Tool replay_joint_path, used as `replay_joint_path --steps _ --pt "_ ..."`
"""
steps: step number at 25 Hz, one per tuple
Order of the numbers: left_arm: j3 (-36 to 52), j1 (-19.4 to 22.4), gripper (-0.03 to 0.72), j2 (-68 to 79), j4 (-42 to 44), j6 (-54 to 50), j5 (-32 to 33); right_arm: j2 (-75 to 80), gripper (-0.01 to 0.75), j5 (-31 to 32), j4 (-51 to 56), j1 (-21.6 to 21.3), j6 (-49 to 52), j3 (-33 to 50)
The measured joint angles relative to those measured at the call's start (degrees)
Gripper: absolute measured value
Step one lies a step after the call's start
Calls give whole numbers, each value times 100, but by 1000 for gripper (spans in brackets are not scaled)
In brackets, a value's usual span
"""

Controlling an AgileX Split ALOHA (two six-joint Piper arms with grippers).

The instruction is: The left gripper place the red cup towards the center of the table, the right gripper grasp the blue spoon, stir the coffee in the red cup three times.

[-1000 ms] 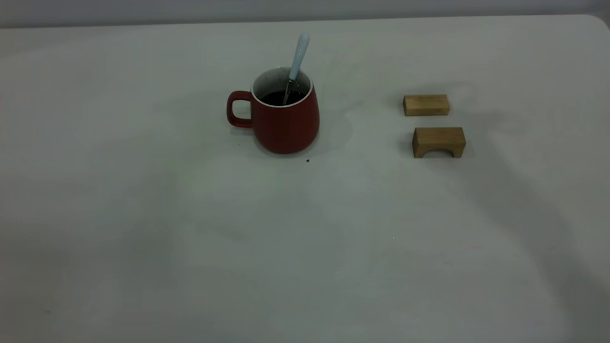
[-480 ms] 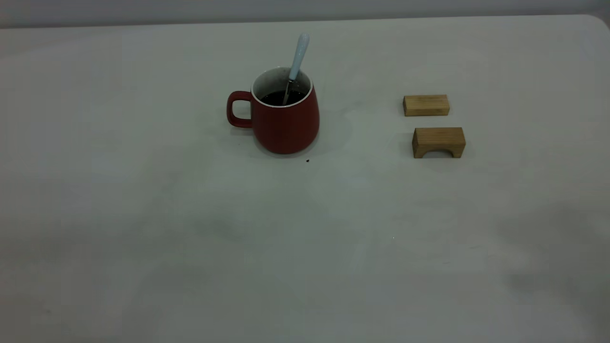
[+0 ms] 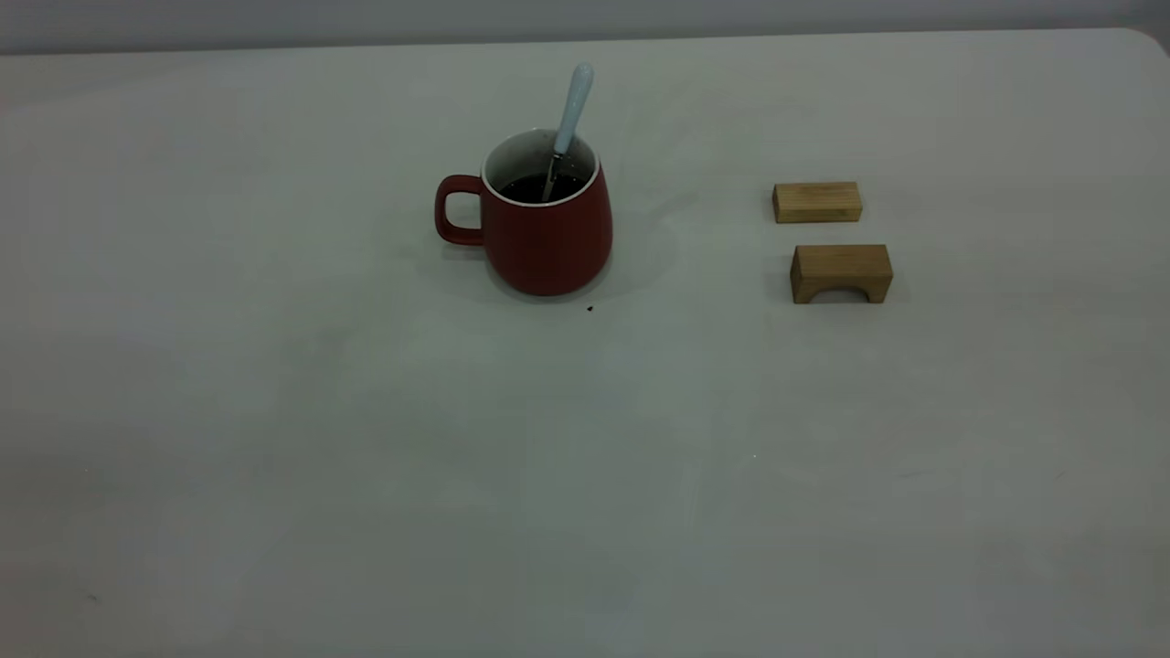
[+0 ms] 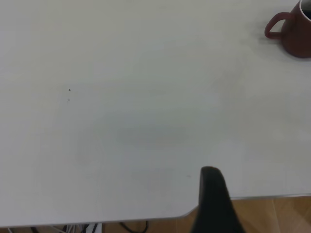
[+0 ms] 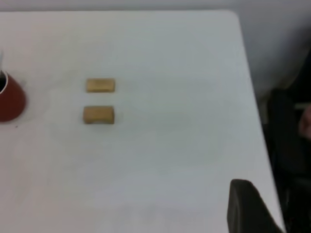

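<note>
**Red cup with spoon standing on the desk, both arms withdrawn**

The red cup (image 3: 547, 224) stands upright on the off-white desk (image 3: 585, 457), toward the far middle, its loop handle on the exterior view's left. Dark coffee (image 3: 541, 187) fills its lower part. The blue spoon (image 3: 571, 114) leans inside the cup, metal bowl in the liquid, pale handle rising above the rim at the far side. A tiny dark speck (image 3: 590, 309) lies just beside the cup's base. Well apart to the right sit two tan wooden blocks: a plain block (image 3: 817, 202) farther back and an arched block (image 3: 841, 272) nearer. Only one black finger of the left claw (image 4: 214, 204) shows, over the desk's edge, far from the cup; likewise the right claw (image 5: 250, 206), near the desk's right edge. Whether either claw is wide or narrow cannot be told
</note>
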Motion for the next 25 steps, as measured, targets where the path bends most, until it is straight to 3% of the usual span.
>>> replay_joint_path --steps 3,9,25 --pt "0 0 558 0 0 0 0 -757 239 -226 167 -239 5 958" --pt "0 0 558 0 0 0 0 -1434 239 -334 416 -342 -1 1876" --pt "0 0 558 0 0 0 0 -1564 239 -469 202 -343 -401 1979"
